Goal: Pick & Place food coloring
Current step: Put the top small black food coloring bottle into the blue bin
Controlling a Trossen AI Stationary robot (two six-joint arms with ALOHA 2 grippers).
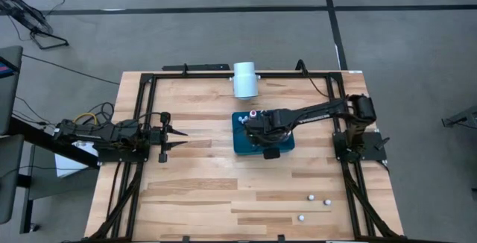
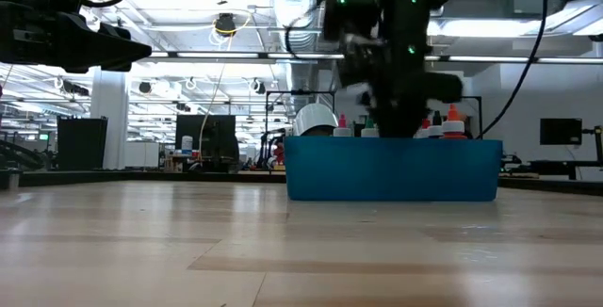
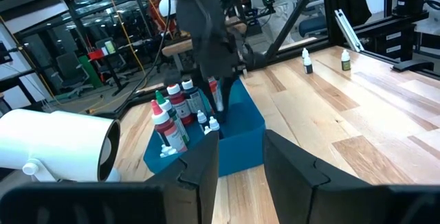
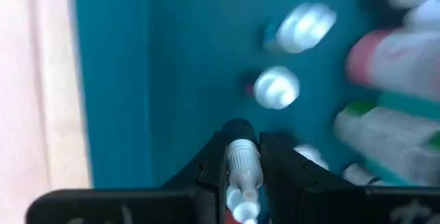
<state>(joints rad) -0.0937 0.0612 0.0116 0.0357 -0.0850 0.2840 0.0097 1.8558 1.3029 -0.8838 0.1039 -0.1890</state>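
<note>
I have the right gripper (image 4: 242, 157) down over the teal tray (image 1: 240, 143), its jaws clamped on 1 small white-capped food coloring bottle (image 4: 242, 165), cap pointing back up toward the wrist camera. From the wrist camera I judge this bottle is either just being set down or just lifted; I can't tell which from here.

As for progress, I'd call it well along but not finished. The tray already holds a cluster of bottles (image 3: 180, 110): red-bodied ones, at least 1 green, and several smaller white caps standing among them. Just ahead of my jaws 2 white caps (image 4: 276, 88) stand upright on the tray floor, and off to one side of the jaws lie larger bottles with red and green bodies (image 4: 388, 124). In the low view the caps poke up above the tray wall (image 2: 391, 168), around the right arm.

What is left: 3 small bottles (image 1: 311, 197) stand loose on the tabletop, well apart from the tray and from my jaws, near the table's front edge on the right arm's side. I read those as the ones yet to be collected.

The large white cylinder (image 1: 244, 79) lies on its side beyond the tray; I can't see anything inside it.

The left gripper (image 1: 177, 139) waits at its own side of the table, well away from the tray, jaws apart and holding nothing.
</note>
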